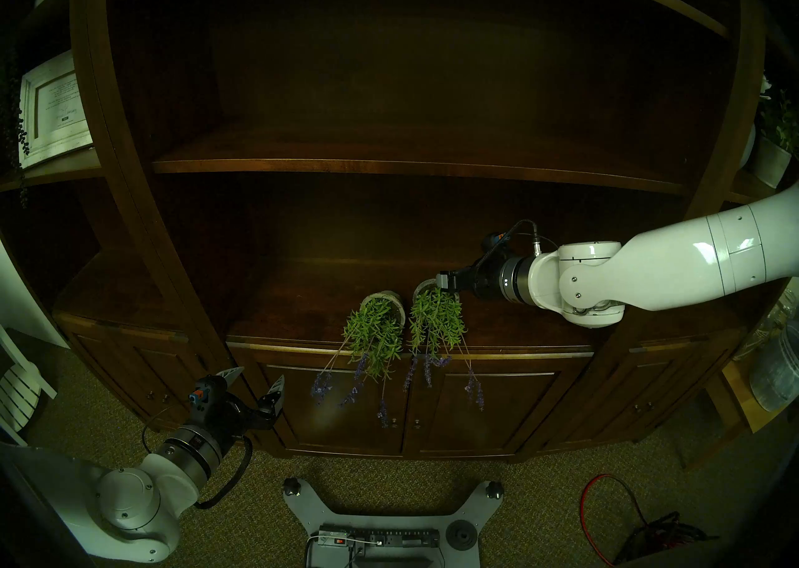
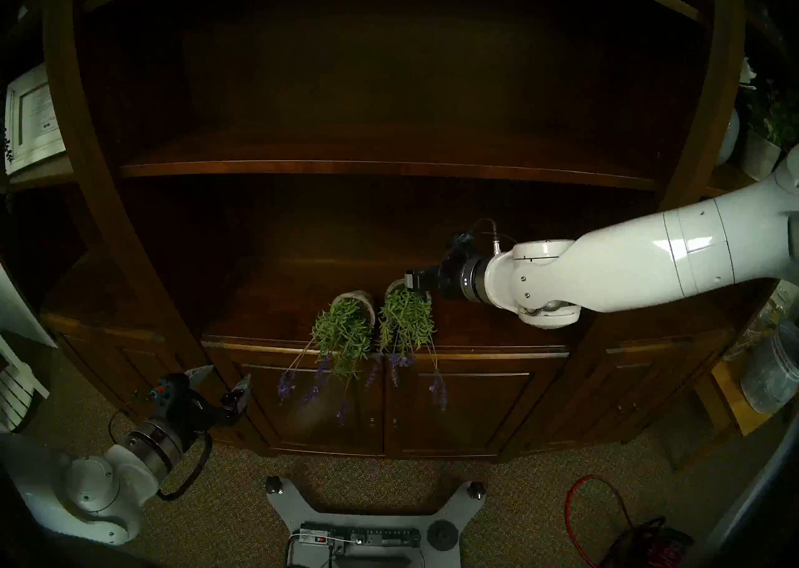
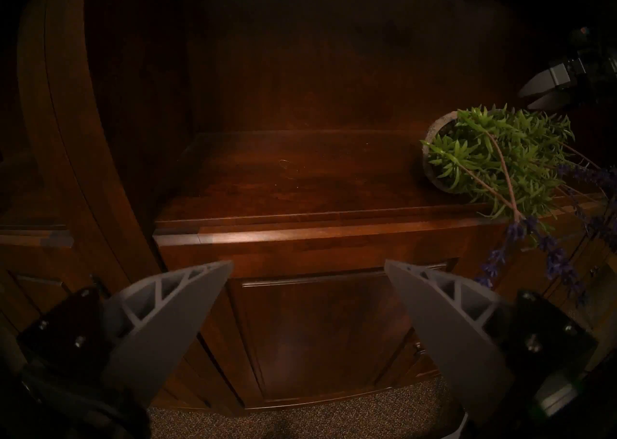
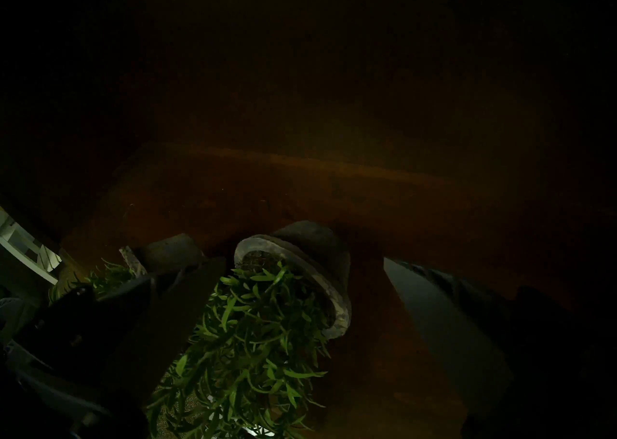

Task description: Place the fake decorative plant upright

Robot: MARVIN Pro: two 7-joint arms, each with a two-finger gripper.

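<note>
Looming over everything is the dark brown wooden cabinet, and its ledge carries both task things. Measured from that ledge's front edge, two fake lavender plants in grey stone-look round pots lie tipped on their sides, pots just behind the edge, green foliage and purple flower stems spilling over it and hanging down in front of the cabinet doors.

The white right arm reaches in from the right along the ledge. Its right gripper hangs at the right-hand plant's pot, fingers spread wide, one on each side of the rim; they hold nothing, and whether either finger touches the pot I cannot tell in the dim wrist view.

The risks, as I judge them: closing on the flared rim instead of the pot body could let the round pot squirt out and roll toward the ledge's edge, where the overhanging foliage already pulls forward. The near finger sits close to the left-hand plant, so a careless sweep might knock that neighbour or snag stems. Pinching leaves between finger and pot would make a soft, slipping grip.

The left gripper hovers below and left of the ledge's edge, fingers parted, empty.
</note>
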